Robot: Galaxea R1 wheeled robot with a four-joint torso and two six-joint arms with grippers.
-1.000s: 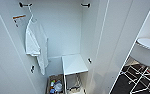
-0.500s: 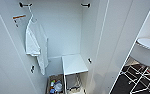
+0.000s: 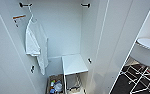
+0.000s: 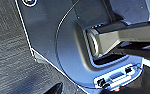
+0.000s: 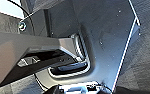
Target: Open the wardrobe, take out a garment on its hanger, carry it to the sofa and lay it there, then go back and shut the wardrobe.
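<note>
My left gripper (image 4: 56, 88) and right gripper (image 5: 53, 89) each show as no more than a dark tip at the edge of their wrist views, hanging over dark grey carpet (image 4: 8, 50) beside my own dark plate and bar, and both are open and holding nothing. In the head view the wardrobe (image 3: 63, 30) stands right in front of me, wide open, its white back wall taking up the middle. The left door (image 3: 3, 62) is swung out on my left and the right door (image 3: 116, 37) on my right, both plain white. Beyond the right door is a white round table (image 3: 147, 46) on thin white legs (image 3: 141, 77), standing on dark floor. Inside the wardrobe, a white T-shirt (image 3: 34, 42) hangs against the left side wall, reaching down past the middle of the wardrobe. Low on the right sits a white shelf block (image 3: 74, 64), and just beside it on the wardrobe floor is a box (image 3: 55, 86) of small colourful things that I cannot make out. The shirt's white hanger (image 3: 31, 13) hooks onto a black hook (image 3: 23, 4) at the upper left; a second black hook (image 3: 85, 5) sits at the upper right. An orange-edged tag (image 3: 19, 17) lies on the left wall near the hanger.
</note>
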